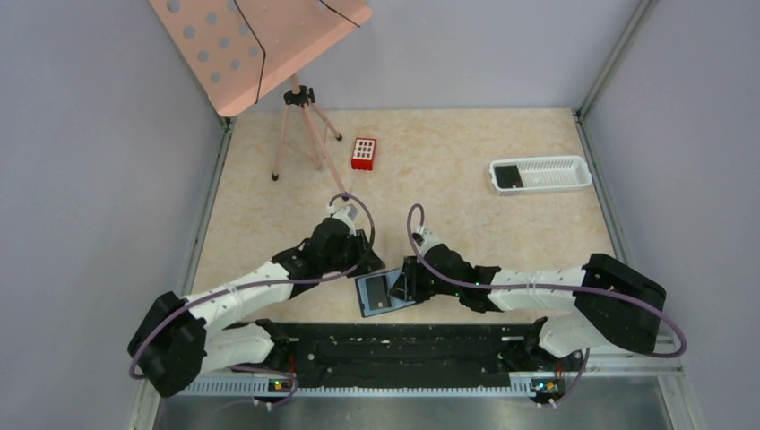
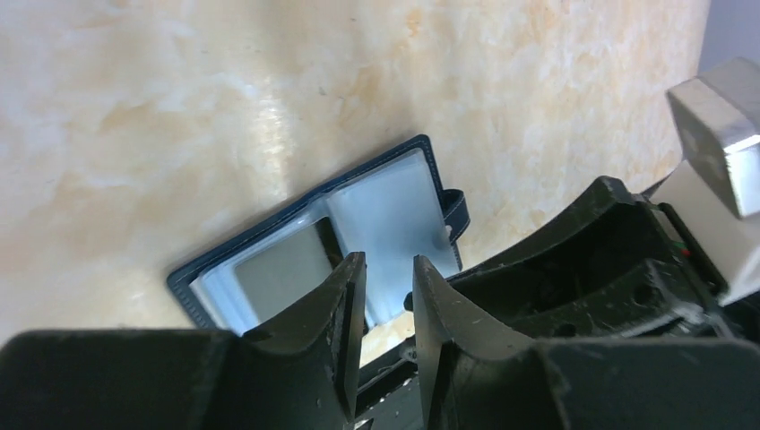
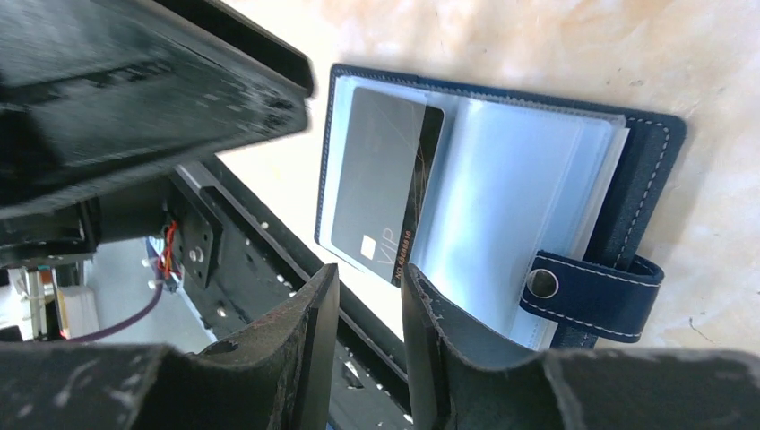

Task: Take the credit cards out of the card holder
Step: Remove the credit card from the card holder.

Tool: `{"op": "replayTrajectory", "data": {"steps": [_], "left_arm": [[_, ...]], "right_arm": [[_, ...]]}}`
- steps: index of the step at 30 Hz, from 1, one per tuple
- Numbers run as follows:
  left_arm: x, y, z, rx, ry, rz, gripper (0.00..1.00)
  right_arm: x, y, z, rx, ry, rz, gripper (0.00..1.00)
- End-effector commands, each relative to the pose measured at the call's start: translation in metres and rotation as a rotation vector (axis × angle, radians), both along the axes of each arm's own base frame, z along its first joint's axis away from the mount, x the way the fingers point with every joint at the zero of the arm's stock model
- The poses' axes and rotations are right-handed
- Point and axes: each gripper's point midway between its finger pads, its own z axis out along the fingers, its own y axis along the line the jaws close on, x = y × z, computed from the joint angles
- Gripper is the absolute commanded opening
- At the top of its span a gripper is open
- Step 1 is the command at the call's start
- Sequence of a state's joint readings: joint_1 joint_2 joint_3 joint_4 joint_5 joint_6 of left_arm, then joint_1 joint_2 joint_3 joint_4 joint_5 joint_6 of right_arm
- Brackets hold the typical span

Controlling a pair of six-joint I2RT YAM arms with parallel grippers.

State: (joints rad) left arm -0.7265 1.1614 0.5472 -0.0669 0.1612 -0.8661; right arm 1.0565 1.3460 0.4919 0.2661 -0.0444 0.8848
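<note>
The blue card holder [image 1: 384,293] lies open on the table near the front edge, between my two grippers. In the right wrist view the card holder [image 3: 645,170] shows a dark credit card [image 3: 385,179] marked VIP in its left clear pocket, and its snap tab [image 3: 591,282] hangs off the right edge. In the left wrist view the card holder [image 2: 394,210] holds the same card [image 2: 278,273]. My left gripper [image 2: 388,269] hovers just over the holder, jaws slightly apart and empty. My right gripper [image 3: 369,278] is over the holder's right half, jaws slightly apart and empty.
A white slotted tray [image 1: 556,175] at the back right holds a dark card [image 1: 507,176]. A small red box [image 1: 363,153] and a tripod [image 1: 300,125] carrying a pink perforated board stand at the back. A black rail [image 1: 394,345] runs along the front edge.
</note>
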Motion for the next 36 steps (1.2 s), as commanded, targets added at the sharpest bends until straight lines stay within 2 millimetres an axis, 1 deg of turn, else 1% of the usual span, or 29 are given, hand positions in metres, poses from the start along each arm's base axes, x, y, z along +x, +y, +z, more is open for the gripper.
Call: {"op": "replayTrajectory", "data": {"steps": [1, 4, 9, 14, 17, 23, 29, 32, 36], "left_arm": [[-0.006, 0.033, -0.012, 0.115, -0.001, 0.082, 0.32], [-0.018, 0.040, -0.022, 0.106, 0.021, 0.086, 0.32], [-0.032, 0.042, -0.036, 0.064, 0.049, 0.071, 0.29], [-0.034, 0.040, -0.040, 0.053, 0.047, 0.052, 0.21], [-0.035, 0.041, -0.049, 0.071, 0.062, 0.049, 0.17], [-0.039, 0.040, -0.062, 0.074, 0.093, 0.043, 0.15], [-0.041, 0.042, -0.066, 0.078, 0.098, 0.044, 0.13], [-0.042, 0.043, -0.068, 0.082, 0.102, 0.045, 0.13], [-0.045, 0.045, -0.071, 0.087, 0.109, 0.046, 0.13]], "right_arm": [[-0.001, 0.027, 0.021, 0.087, -0.044, 0.079, 0.32], [0.001, 0.029, 0.014, 0.063, -0.040, 0.089, 0.31], [0.006, 0.031, 0.008, 0.069, -0.026, 0.090, 0.30], [0.014, 0.028, -0.002, 0.068, -0.006, 0.081, 0.29], [0.019, 0.027, -0.004, 0.073, 0.003, 0.072, 0.29], [0.023, 0.021, -0.014, 0.050, 0.014, 0.057, 0.29], [0.020, 0.020, -0.026, 0.050, 0.041, 0.063, 0.29], [0.019, 0.021, -0.030, 0.060, 0.052, 0.065, 0.29], [0.018, 0.021, -0.030, 0.073, 0.056, 0.069, 0.28]]}}
